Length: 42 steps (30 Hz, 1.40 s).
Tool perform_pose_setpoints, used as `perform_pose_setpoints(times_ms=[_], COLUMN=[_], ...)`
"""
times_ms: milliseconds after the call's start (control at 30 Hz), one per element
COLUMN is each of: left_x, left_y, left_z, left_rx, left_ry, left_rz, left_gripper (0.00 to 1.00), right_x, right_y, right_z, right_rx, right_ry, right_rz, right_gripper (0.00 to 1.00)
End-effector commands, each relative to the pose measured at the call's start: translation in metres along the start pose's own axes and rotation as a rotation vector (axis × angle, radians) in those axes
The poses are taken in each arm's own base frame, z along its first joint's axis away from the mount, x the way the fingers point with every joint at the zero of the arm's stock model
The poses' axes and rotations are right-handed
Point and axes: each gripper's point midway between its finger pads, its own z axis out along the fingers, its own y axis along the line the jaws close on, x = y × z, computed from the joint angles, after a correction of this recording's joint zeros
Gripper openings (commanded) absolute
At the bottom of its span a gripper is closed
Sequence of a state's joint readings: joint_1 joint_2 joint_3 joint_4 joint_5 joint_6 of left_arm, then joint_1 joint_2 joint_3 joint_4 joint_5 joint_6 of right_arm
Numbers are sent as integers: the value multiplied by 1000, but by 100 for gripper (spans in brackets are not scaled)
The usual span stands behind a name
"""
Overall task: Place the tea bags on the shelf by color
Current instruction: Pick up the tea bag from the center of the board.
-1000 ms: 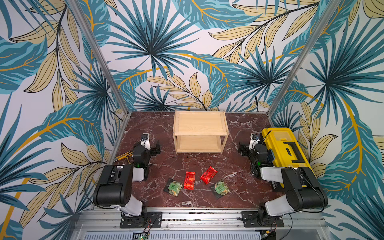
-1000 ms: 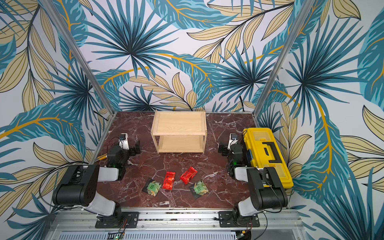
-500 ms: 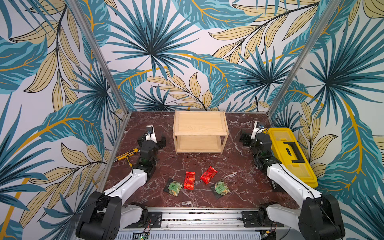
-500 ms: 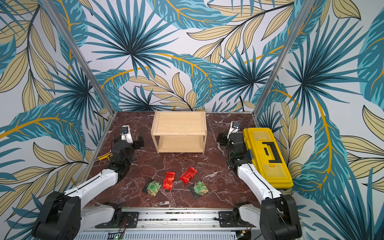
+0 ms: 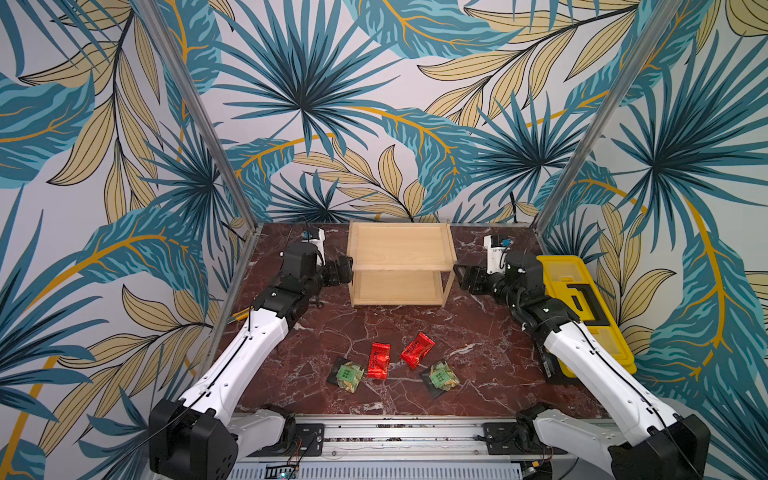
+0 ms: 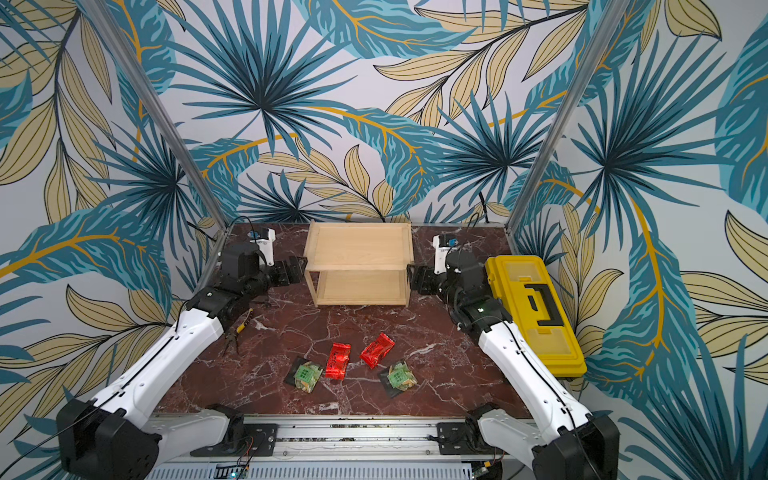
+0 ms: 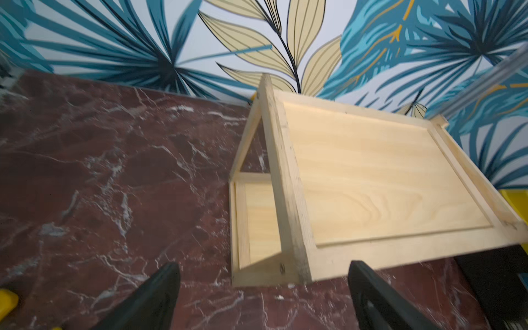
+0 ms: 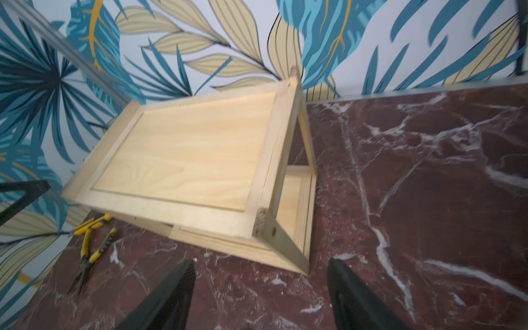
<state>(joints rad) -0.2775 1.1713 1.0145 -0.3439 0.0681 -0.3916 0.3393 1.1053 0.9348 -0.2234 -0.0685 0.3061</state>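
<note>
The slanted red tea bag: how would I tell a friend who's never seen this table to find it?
Start at the pale wooden shelf at the back of the marble table and come forward toward the front edge. The slanted red tea bag lies there, nearer the yellow toolbox than the other red tea bag, which lies nearly straight.

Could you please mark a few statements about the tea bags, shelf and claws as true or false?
The two shiny red foil tea bags lie between the two green-and-gold tea bags. True.
All four lie on the dark red marble tabletop. True.
The pale wooden two-tier shelf holds a tea bag. False: both boards are bare.
The yellow plastic toolbox stands at the robot's left side. False: at its right side.
The left claw grips a tea bag. False: it is open and empty, beside the shelf.
</note>
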Motion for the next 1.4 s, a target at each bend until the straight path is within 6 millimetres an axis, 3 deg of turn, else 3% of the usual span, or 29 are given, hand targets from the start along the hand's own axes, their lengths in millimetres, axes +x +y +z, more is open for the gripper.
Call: perform_pose_setpoints(times_ms=[0,167,367,533,767,867,933,1033,1367], left_x=[41,91,145,165,199,203,203,201,174], left_y=[-5,15,3,-40,-98,-106,-109,-114,-124], left_z=[-25,-29,-32,-42,-32,-22,-17,-12,0], left_rx=[69,33,78,183,347,371,385,399,406], left_ry=[107,175,305,339,479,479,472,463,384], left_rz=[-40,-88,-82,70,207,214,218,214,211], left_gripper=[96,96,91,88,79,78,79,80,87], right_x=[64,119,174,203,231,244,251,253,245], right_y=[-2,3,15,33,37,36,39,36,37], right_z=[1,-6,-6,6,16,17,14,12,17], right_rx=[6,78,109,5,-52,-32,16,117,205], right_ry=[158,235,235,269,309,359,384,386,374], right_rz=[-53,-162,57,206,295,265,149,-27,-307], right_gripper=[75,71,65,63,60,55,53,60,67])
